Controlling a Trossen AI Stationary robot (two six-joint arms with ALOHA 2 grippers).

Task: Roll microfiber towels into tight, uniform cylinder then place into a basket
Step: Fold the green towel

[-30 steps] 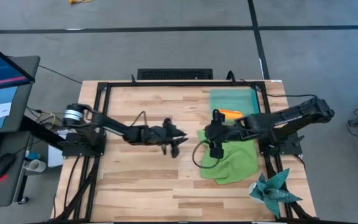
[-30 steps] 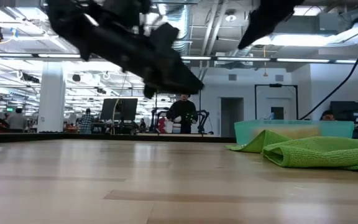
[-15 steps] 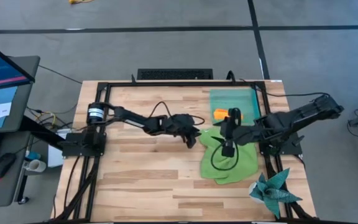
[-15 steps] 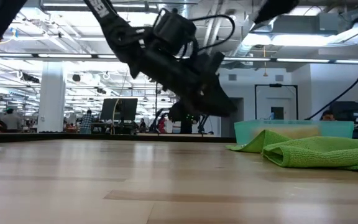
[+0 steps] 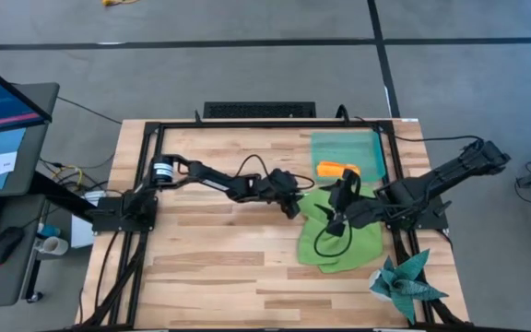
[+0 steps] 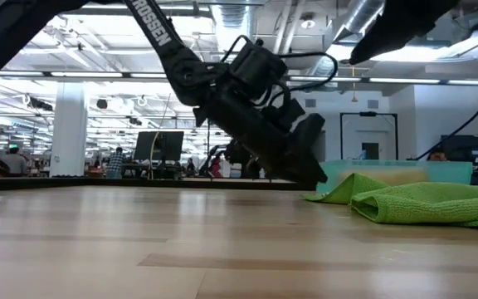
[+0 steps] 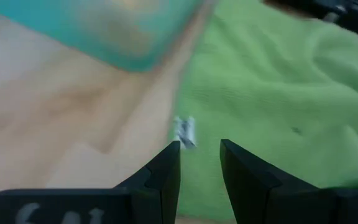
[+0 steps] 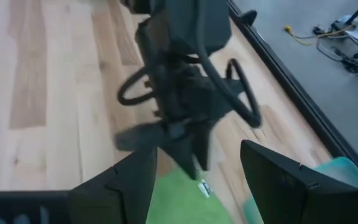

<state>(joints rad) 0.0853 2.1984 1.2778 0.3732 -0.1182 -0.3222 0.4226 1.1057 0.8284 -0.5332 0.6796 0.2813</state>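
Observation:
The lime green microfiber towel (image 5: 350, 242) lies crumpled and partly folded on the table's right half. A white tag (image 7: 184, 130) marks its far-left corner. The orange towel (image 5: 339, 170) lies in the teal basket (image 5: 344, 146) at the far right. My left gripper (image 5: 293, 207) slants down low over the green towel's left corner, its fingers a narrow gap apart with nothing between them. My right gripper (image 5: 336, 224) hovers partly open above the middle of the green towel, facing the left gripper.
A dark teal spiky star-shaped potted plant sits at the near right corner. Black frame rails (image 5: 247, 124) run along the table's edges. Bare wood (image 5: 210, 267) stretches over the left and near parts of the table.
My left gripper has swept toward the table's right edge and downward, from mid-table to the green towel's left corner, tipping further down. My right gripper has shifted slightly rightward over the towel and turned. The towel has stayed in place.

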